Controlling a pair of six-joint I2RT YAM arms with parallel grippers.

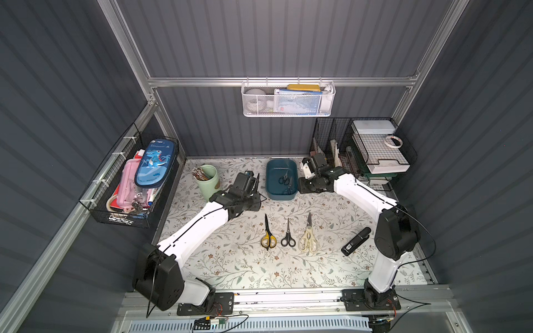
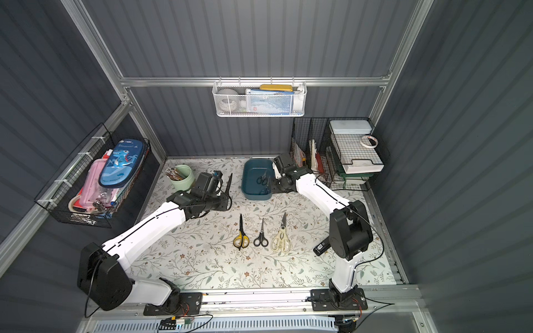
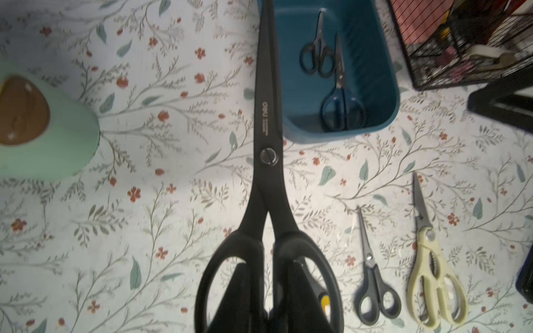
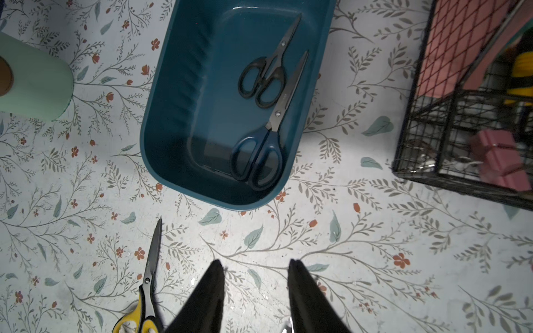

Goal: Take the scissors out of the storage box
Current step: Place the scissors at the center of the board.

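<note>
Two pairs (image 4: 264, 77) sit in storage box (image 4: 161, 115); long black scissors (image 3: 266, 155) pinched by left fingers (image 3: 239, 294) could get levered loose; right fingers (image 4: 207, 299) spread empty.

Teal storage box (image 4: 173, 86) upright, two scissors (image 4: 269, 67) inside; three pairs (image 1: 287, 230) flat in row outside; large black pair (image 3: 266, 155) aloft alongside.

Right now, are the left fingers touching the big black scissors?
Touching. The left wrist view shows the left fingers through the handle loops of the big black scissors, pressed against the handles' inner bars and pinching them.
</note>
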